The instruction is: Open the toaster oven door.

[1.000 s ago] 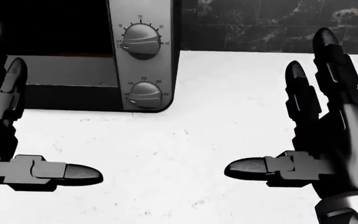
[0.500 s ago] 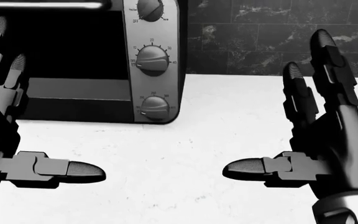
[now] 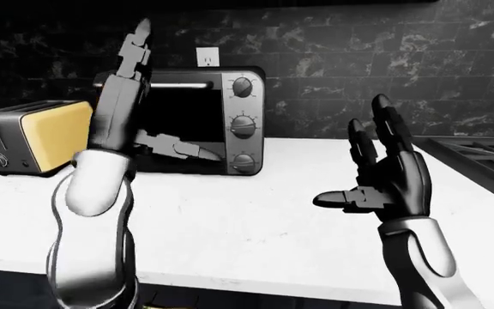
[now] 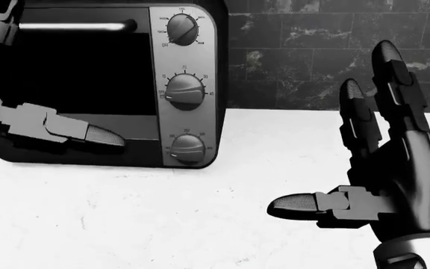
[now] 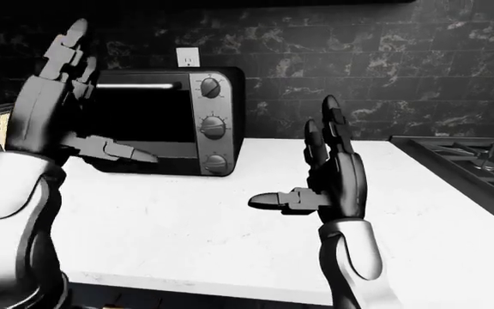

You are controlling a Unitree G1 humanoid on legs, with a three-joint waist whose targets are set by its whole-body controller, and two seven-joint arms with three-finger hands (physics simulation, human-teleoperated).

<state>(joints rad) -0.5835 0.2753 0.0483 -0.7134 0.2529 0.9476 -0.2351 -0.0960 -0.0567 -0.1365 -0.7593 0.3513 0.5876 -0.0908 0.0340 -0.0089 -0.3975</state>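
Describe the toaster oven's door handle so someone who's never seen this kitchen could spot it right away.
On the white counter against the dark tiled wall stands a black toaster oven, just right of a yellow-sided toaster. Its handle is the bright horizontal bar across the top of the dark glass door. Unlike the three round knobs stacked on the panel to its right, it is long, straight and thin.

Cam tilted up; more of toaster oven [image 4: 103,84] shows. Left hand [image 5: 45,103] raised, seemingly nearer its door.
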